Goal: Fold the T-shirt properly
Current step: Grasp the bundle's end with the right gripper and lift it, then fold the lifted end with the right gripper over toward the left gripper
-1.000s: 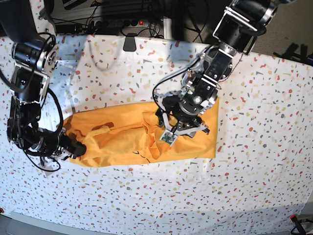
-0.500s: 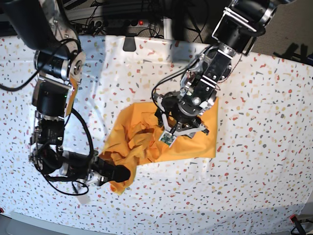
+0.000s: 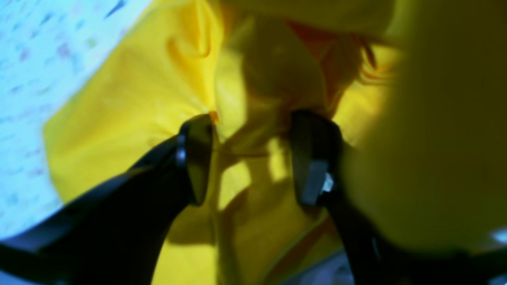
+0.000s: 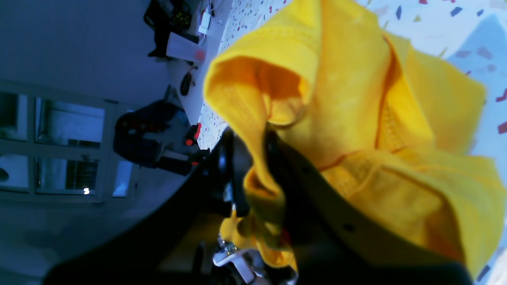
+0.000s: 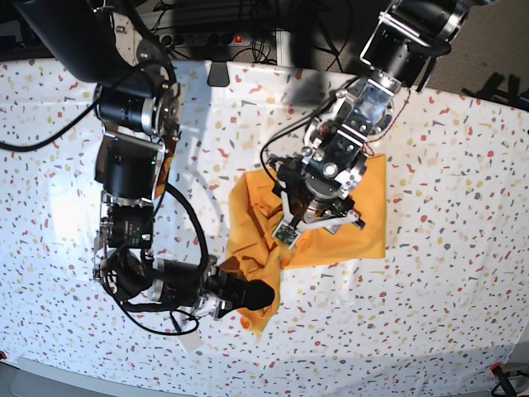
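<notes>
1. T-shirt lies bunched near the middle of the surface, which is covered by a white cloth with coloured specks; the half toward the right edge lies flat, the other half is crumpled and pulled toward the front edge
2. right claw is clamped on a fold of the T-shirt at its front tip, fabric pinched between the two dark fingers and draping over them
3. that gripped corner sits closest to the front edge, the rest of the shirt trailing back toward the centre
4. left claw is down on the shirt's middle, jaws apart in the wrist view, both fingers touching yellow fabric with a raised wrinkle between them; nothing gripped
5. left wrist view is blurry, speckled cloth shows at its upper left
</notes>
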Controlling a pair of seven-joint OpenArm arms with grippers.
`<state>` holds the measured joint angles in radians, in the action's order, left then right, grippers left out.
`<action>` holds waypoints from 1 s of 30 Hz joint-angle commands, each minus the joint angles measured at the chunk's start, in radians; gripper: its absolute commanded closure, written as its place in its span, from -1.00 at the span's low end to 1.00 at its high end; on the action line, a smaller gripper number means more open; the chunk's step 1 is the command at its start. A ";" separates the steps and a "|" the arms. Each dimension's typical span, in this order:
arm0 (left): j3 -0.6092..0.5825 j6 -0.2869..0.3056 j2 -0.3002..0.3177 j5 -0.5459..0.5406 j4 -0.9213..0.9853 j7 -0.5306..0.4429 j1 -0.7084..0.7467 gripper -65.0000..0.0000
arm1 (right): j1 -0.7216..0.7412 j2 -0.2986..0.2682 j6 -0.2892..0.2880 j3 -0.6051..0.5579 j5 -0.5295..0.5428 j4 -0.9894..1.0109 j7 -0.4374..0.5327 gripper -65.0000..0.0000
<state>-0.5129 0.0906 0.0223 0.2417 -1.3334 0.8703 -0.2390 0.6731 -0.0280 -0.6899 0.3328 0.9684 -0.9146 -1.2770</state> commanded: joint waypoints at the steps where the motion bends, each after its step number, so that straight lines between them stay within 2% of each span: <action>1: 0.002 -0.005 0.001 0.034 -0.027 0.032 -0.016 0.06 | 0.041 -0.003 -0.008 0.000 0.030 -0.018 0.012 1.00; 3: 0.002 -0.005 0.001 0.063 -0.055 0.058 -0.016 0.06 | 0.041 -0.003 -0.008 0.000 0.030 -0.018 0.012 1.00; 12: 0.002 -0.005 0.001 0.075 -0.176 0.058 -0.011 0.06 | 0.042 -0.005 -0.008 0.000 0.030 -0.018 0.021 1.00; 15: 0.002 -0.005 0.001 0.112 -0.186 0.077 -0.011 0.06 | 0.042 -0.005 -0.008 0.000 0.031 -0.018 0.021 1.00; 20: 0.002 -0.021 0.031 0.137 -0.186 0.106 -0.011 0.06 | 0.042 -0.005 -0.008 0.000 0.031 -0.018 0.021 1.00; 23: 0.002 -0.136 0.061 0.220 -0.188 0.150 -0.014 0.06 | 0.041 -0.005 -0.008 0.000 0.031 -0.018 0.021 1.00; 25: 0.002 -0.169 0.084 0.257 -0.201 0.154 -0.013 0.06 | 0.041 -0.005 -0.008 0.000 0.031 -0.018 0.021 1.00; 30: 0.002 -0.229 0.159 0.256 -0.234 0.141 -0.014 0.06 | 0.042 -0.005 -0.008 0.000 0.031 -0.018 0.020 1.00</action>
<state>-0.5144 -0.1303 0.1776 0.4774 -1.5494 1.0191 -0.2306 0.6731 -0.0303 -0.6899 0.3332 0.9680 -0.9146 -1.2732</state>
